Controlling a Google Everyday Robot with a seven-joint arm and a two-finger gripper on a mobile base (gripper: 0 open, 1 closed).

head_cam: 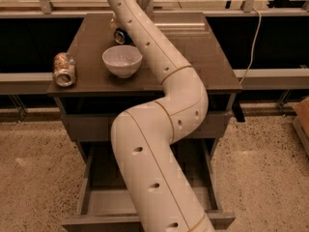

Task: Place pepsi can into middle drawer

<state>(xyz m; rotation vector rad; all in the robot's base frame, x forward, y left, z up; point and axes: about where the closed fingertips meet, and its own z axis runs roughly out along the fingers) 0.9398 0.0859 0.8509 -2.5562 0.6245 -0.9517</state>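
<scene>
The pepsi can [119, 36], blue with a silver end, lies on the far part of the cabinet top [203, 57], just behind the white bowl, and my arm hides most of it. My gripper [116, 25] is at the end of the arm reaching across the top. It sits right at the can, largely hidden behind the wrist. The middle drawer [104, 199] is pulled open below, with a pale grey floor and dark side walls, and my arm crosses over it.
A white bowl [122, 60] stands left of centre on the top. A tan-and-orange can [63, 69] lies on its side near the left front corner. A shut drawer front [87, 125] sits under the top. A speckled floor surrounds the cabinet.
</scene>
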